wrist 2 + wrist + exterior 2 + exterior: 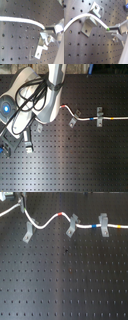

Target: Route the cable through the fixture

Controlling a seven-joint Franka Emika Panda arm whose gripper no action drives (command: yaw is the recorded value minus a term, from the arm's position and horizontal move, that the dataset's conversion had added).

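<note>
The white cable (47,220) runs from the first exterior view's upper left past a red band, through the two right-hand clips, to blue and yellow bands. The fixture (28,232), a grey clip with a long slanted leg, stands at the first exterior view's left, with the cable passing right by its top. My gripper (110,31) is shut on the cable (81,18), which arcs over a grey clip (88,25) in the first wrist view. The gripper (45,30) and cable (22,19) also show in the second wrist view. In the first exterior view the gripper is only a dark shape at the top left edge.
A shorter slanted clip (72,226) and a squarer upright clip (104,224) stand to the fixture's right on the black perforated board (65,282). The white arm (35,99) with black hoses covers the second exterior view's left. Another clip (41,48) lies close below the fingers.
</note>
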